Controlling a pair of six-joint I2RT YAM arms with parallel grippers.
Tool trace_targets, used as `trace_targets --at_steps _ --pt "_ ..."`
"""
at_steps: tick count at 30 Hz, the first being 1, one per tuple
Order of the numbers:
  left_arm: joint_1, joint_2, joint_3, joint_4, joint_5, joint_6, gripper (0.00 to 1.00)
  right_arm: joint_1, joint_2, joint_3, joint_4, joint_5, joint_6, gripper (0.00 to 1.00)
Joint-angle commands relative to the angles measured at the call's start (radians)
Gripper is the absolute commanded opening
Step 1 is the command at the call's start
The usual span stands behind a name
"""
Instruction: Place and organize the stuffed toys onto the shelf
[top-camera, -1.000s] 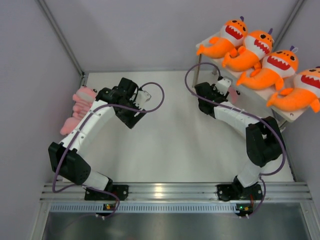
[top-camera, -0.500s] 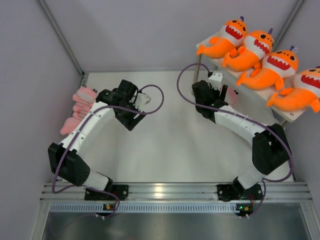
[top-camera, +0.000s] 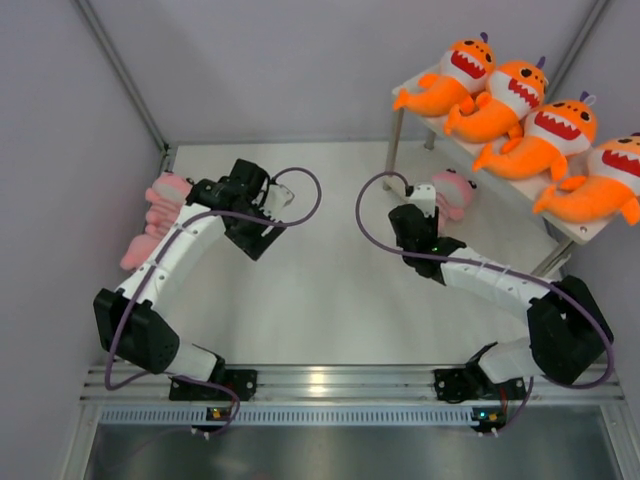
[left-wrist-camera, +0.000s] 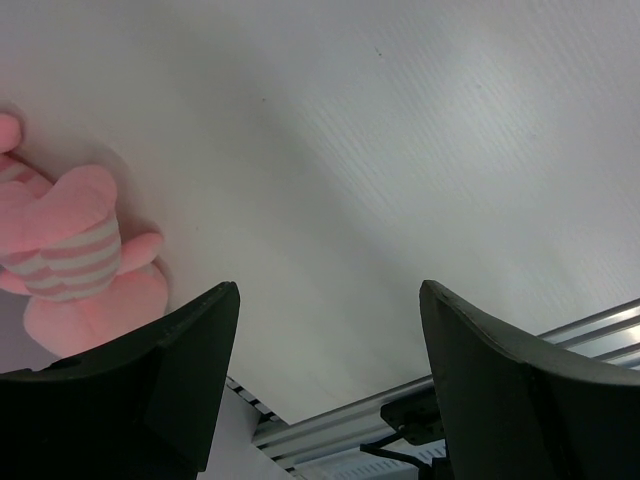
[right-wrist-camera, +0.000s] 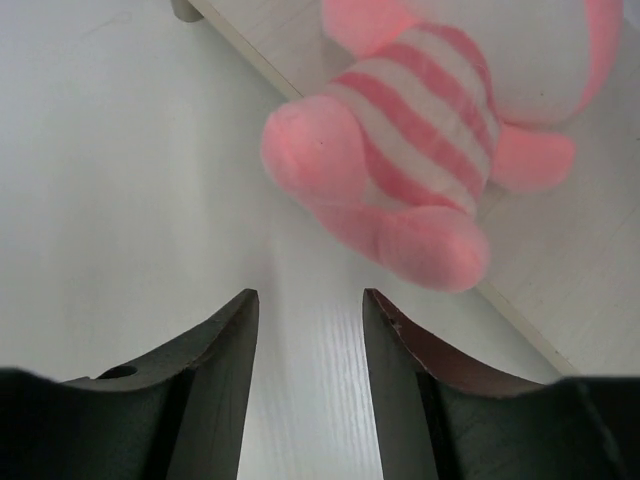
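Whereas a second before the right arm had reached in under the shelf (top-camera: 412, 80), it had now drawn back toward the middle of the table (top-camera: 340, 270), uncovering a pink striped plush (top-camera: 452, 190) on the lower board (right-wrist-camera: 570, 300); the left arm had barely shifted. The right gripper (top-camera: 424, 192) stood with its jaws parted and nothing between them, just short of that plush, whose feet hung past the board's diagonal edge. The left gripper (top-camera: 275, 200) gaped wide and empty over bare table, a second pink plush (top-camera: 160, 215) lying off to its side against the left wall (top-camera: 60, 200). Four orange shark plush (top-camera: 500, 105) lay in a row along the top board. Between the two arms the table lay open; a shelf leg (top-camera: 392, 140) stood near the right gripper.
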Motion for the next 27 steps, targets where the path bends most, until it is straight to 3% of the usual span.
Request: trace_targets --at_steps 1,4,9,16,27 --pt "0.044 0.02 -0.004 0.061 -0.062 0.005 0.79 -0.063 0.025 0.014 0.159 -0.114 -0.125 0.45" --pt "0.1 0.038 -0.021 0.09 -0.099 0.028 0.79 -0.127 0.089 0.071 0.145 -0.155 -0.181 0.38" --pt "0.26 0.064 -0.021 0.162 -0.128 0.06 0.78 -0.2 0.164 0.138 0.19 -0.25 -0.261 0.38" --pt "0.38 0.113 -0.023 0.27 -0.215 0.127 0.76 -0.27 0.234 0.215 0.203 -0.297 -0.31 0.38" --pt "0.545 0.242 0.065 0.388 -0.302 0.161 0.77 -0.197 0.075 0.138 0.271 -0.445 -0.339 0.49"
